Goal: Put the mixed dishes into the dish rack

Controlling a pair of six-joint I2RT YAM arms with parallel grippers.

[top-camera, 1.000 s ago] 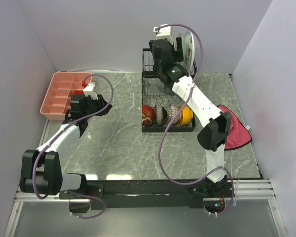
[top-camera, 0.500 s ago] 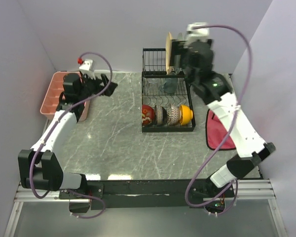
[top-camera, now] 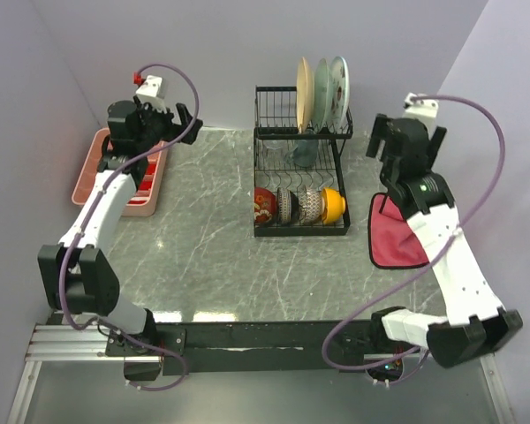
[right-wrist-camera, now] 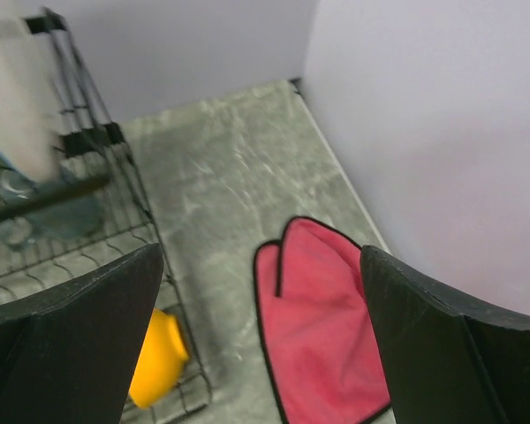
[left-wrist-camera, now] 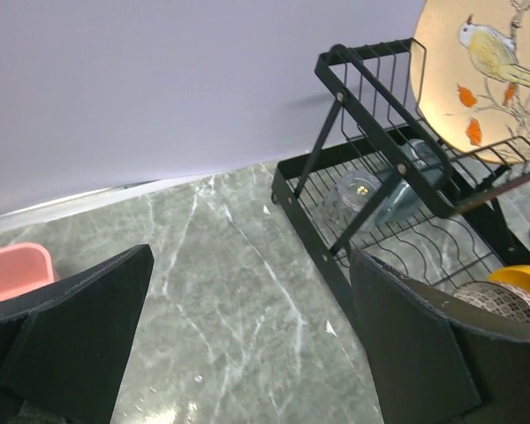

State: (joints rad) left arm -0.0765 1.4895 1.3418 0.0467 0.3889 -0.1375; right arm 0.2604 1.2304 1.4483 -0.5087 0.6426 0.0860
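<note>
Loading looks complete: plates [top-camera: 321, 84] and bowls [top-camera: 299, 205] stand in the rack [top-camera: 300, 233]. Left gripper [left-wrist-camera: 252, 291] and right gripper [right-wrist-camera: 261, 265] hang spread and empty. The next move is probably only parking.

Worktop [top-camera: 212, 256]: grey-green marble-pattern surface with pale veins, level, seen in all three views.

Items resting directly on it, three noted:

1. Rack [top-camera: 300, 232], black wire, standing upright at the far centre, close to the back wall.
2. Tray [top-camera: 85, 179], pink, at the far left corner, well apart from the rack. I see only part of it from above.
3. Cloth [top-camera: 396, 243], red with a dark edge, lying flat near the right edge, beside the rack but not touching it.
</note>
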